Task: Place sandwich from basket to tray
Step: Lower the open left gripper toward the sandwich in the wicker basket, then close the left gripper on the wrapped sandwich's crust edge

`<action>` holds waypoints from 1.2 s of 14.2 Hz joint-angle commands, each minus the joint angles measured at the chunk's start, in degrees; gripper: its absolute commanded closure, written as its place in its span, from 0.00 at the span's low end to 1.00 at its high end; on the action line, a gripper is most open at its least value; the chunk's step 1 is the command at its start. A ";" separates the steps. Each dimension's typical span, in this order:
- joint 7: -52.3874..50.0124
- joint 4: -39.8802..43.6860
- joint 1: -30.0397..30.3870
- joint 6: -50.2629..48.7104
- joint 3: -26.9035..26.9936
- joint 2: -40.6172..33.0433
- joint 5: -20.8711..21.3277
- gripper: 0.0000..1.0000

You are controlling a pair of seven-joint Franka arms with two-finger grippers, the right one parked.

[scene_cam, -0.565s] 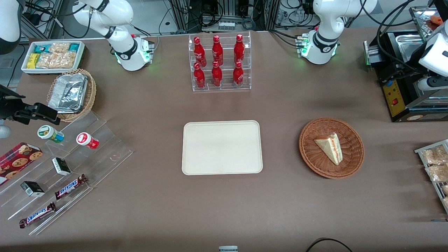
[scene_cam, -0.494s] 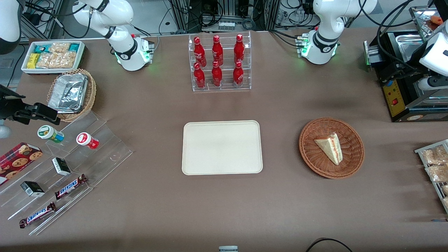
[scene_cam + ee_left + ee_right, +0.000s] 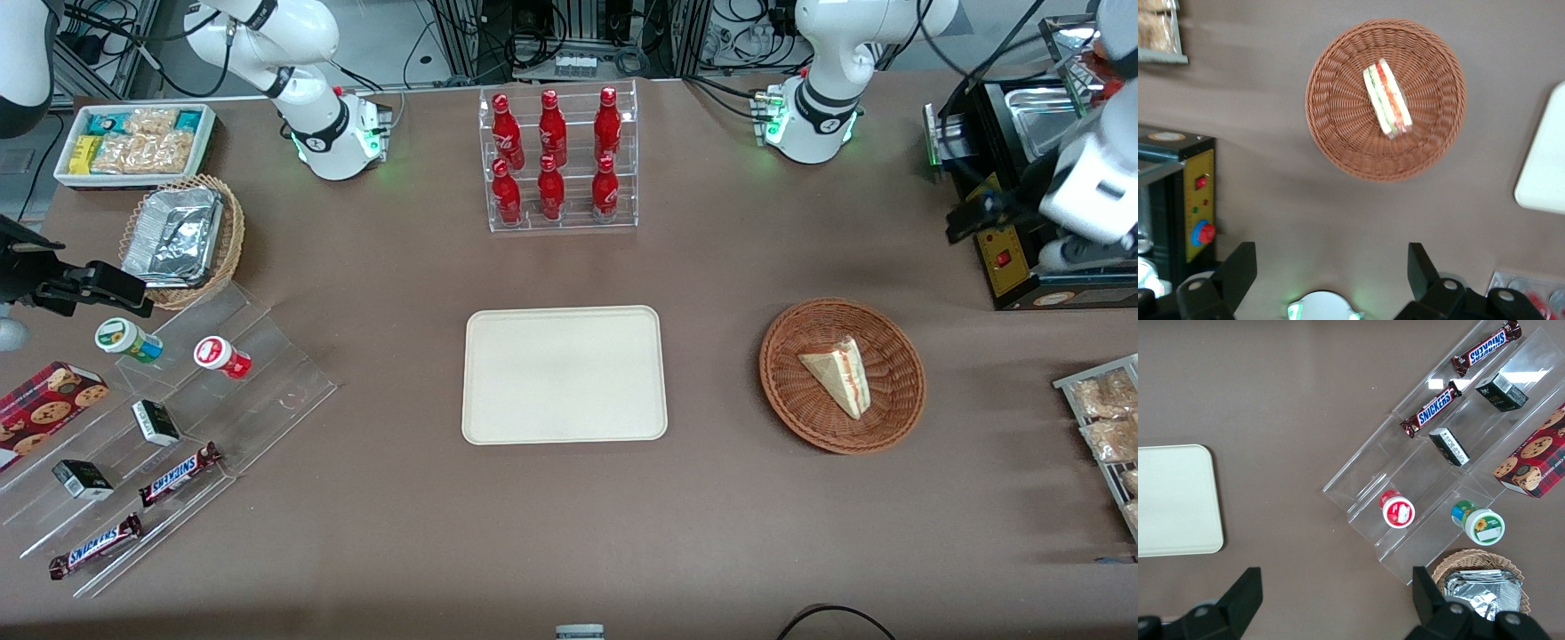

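Note:
The sandwich (image 3: 839, 374), a white wedge with red and green filling, lies in the round reddish-brown wicker basket (image 3: 787, 391). The cream tray (image 3: 564, 374) sits bare at the table's middle, beside the basket toward the parked arm's end. My gripper (image 3: 971, 215) hangs high over the table, farther from the front camera than the basket and toward the working arm's end. In the left wrist view my gripper (image 3: 1330, 267) is open and holds nothing, with the sandwich (image 3: 1387, 98), the basket (image 3: 1338, 127) and a corner of the tray (image 3: 1545, 167) below it.
A black machine (image 3: 1013, 258) with a red button stands close beside my gripper. A clear rack of red bottles (image 3: 558, 160) stands farther from the camera than the tray. Packets on a metal tray (image 3: 1107, 418) lie at the working arm's end.
My gripper has moved only slightly and shows in front of the black machine. Sandwich, basket and tray have not moved.

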 commanded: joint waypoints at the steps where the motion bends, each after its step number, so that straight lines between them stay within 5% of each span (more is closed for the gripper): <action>1: -8.61 -6.15 -0.39 8.46 -0.33 1.36 -0.65 0.00; 8: -22.27 -29.11 -0.66 43.88 -2.17 4.07 -0.57 0.00; 17: -25.62 -33.96 -2.06 62.02 -2.35 14.27 -0.57 0.00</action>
